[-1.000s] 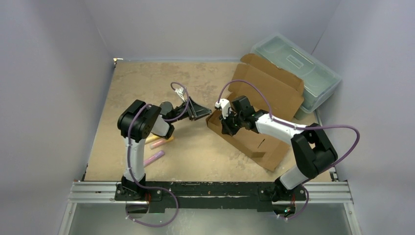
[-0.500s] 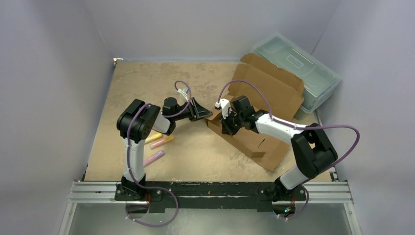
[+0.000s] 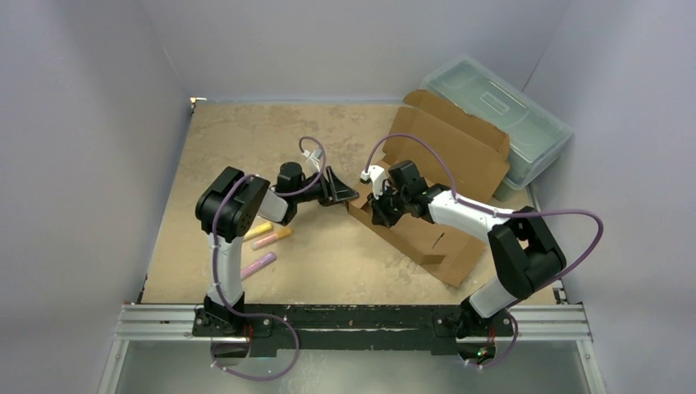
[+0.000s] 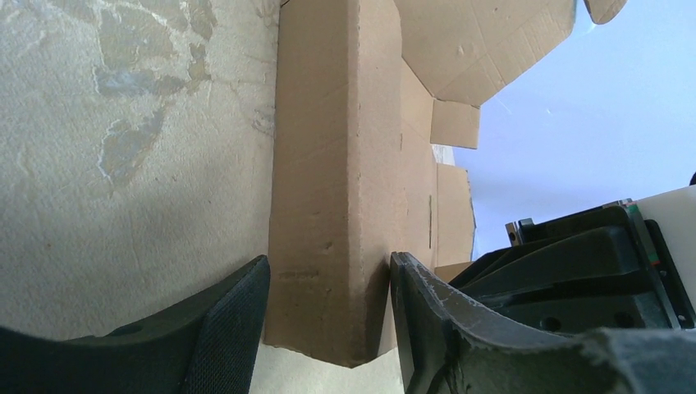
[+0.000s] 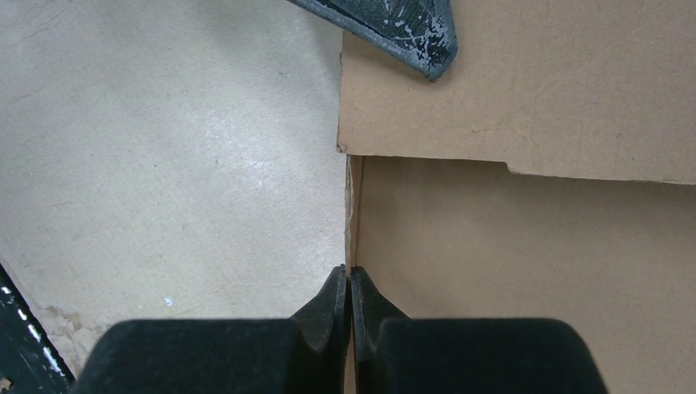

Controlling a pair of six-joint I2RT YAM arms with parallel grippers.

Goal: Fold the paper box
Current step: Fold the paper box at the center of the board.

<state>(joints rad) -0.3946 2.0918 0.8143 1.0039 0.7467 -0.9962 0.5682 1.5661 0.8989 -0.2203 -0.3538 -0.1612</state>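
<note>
The box (image 3: 423,240), brown cardboard and only partly formed, sits on the desk (image 3: 246,139) at about 3 o'clock from the middle. Its long body runs from the centre down toward 4 o'clock. Its big lid flap (image 3: 447,148) stands open at the far side, toward 1 o'clock, and tilts back against a translucent plastic bin (image 3: 502,115) in the far right corner. The left tool (image 4: 328,263) reaches in from 9 o'clock and grasps the box's left end wall. In the left wrist view the cardboard fills the gap, with one dark finger (image 4: 226,324) tight on each side. One finger lies over the inner face of the cardboard, as the right wrist view shows at 12 o'clock. The right tool (image 5: 350,275) is clenched, its two tips pressed together with no gap. It comes in from 4 o'clock along the arm and sits at the same left end of the box, just beside the left tool. Its tips meet right at a raw vertical edge of the cardboard; whether they nip a sliver of it cannot be told. Three pastel sticks (image 3: 264,240), yellow, pink and purple, lie on the desk at about 8 o'clock, beside the left arm and well apart from the box.
</note>
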